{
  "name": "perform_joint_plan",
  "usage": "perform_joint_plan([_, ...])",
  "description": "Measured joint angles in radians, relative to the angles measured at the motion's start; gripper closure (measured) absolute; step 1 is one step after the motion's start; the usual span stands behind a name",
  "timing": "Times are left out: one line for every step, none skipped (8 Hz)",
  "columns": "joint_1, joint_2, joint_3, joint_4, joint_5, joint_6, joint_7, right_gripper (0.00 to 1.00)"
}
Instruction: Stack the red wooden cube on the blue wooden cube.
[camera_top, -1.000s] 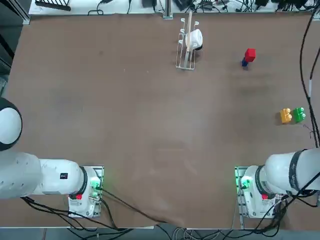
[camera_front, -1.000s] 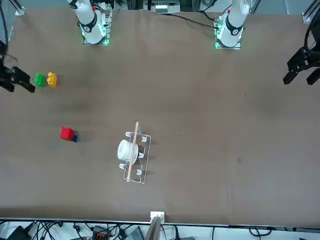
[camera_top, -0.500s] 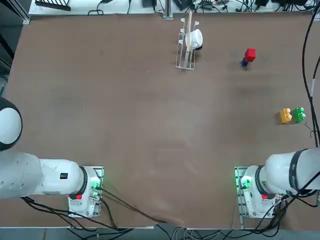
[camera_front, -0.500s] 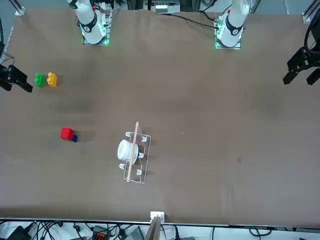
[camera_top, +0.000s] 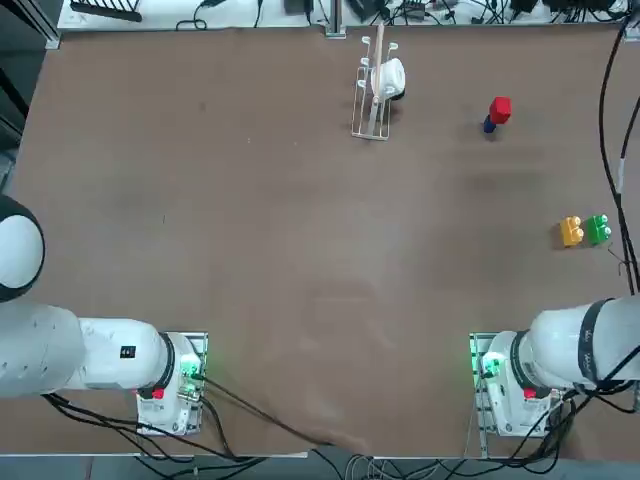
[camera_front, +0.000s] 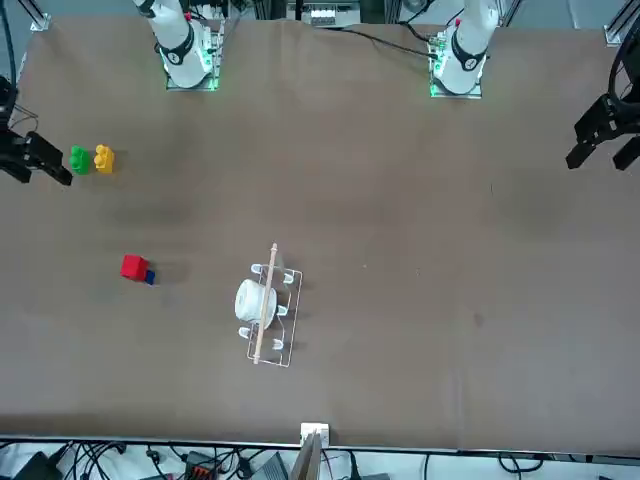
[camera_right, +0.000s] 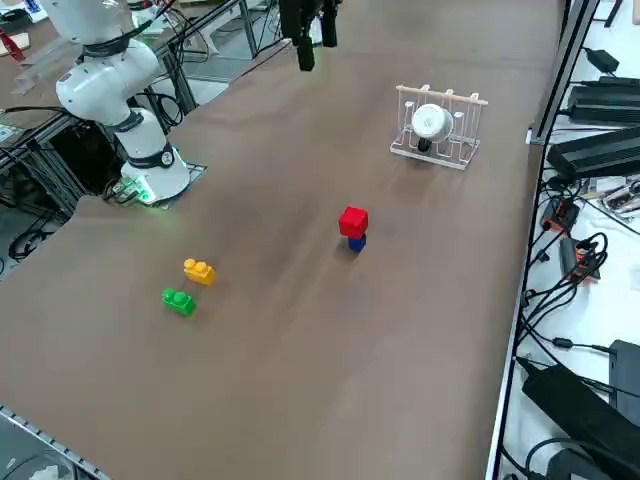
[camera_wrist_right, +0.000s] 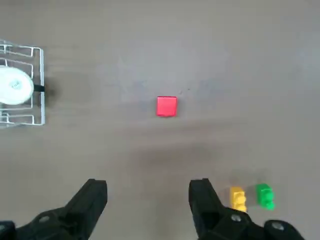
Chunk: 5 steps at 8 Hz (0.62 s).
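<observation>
The red wooden cube (camera_top: 501, 109) sits on top of the blue wooden cube (camera_top: 489, 125) at the far right of the table; the stack also shows in the front view as red wooden cube (camera_front: 133, 266) over blue wooden cube (camera_front: 149, 277) and from the side as red wooden cube (camera_right: 353, 221) over blue wooden cube (camera_right: 357, 242). My right gripper (camera_wrist_right: 148, 186) hangs high above the table, open and empty, well back from the stack. In the wrist view the red wooden cube (camera_wrist_right: 166, 106) hides the blue one. In the front view the right gripper (camera_front: 40, 160) is at the table's edge.
A wire rack (camera_top: 370, 110) holding a white cup (camera_top: 389, 78) stands at the far side, left of the stack. A small yellow block (camera_top: 571, 231) and a green block (camera_top: 598, 229) lie side by side near the right edge, nearer my base.
The right gripper has drifted slightly at the table's edge, out and back. The cube stack and the blocks have not moved.
</observation>
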<state>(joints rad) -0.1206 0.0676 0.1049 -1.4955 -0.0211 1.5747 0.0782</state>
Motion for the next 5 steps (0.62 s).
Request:
perform_joint_plan([0.007, -0.002, 0.0, -0.006, -0.001, -0.001, 0.019, 0.0])
perform_joint_plan([0.01, -0.003, 0.0, -0.013, -0.001, -0.001, 0.024, 0.0])
perform_joint_plan([0.013, -0.002, 0.0, -0.023, -0.003, 0.0, 0.025, 0.0])
perform_joint_plan([0.014, -0.002, -0.001, -0.033, -0.004, 0.002, 0.027, 0.0])
perform_joint_plan([0.014, -0.002, -0.002, -0.041, -0.004, 0.003, 0.028, 0.0])
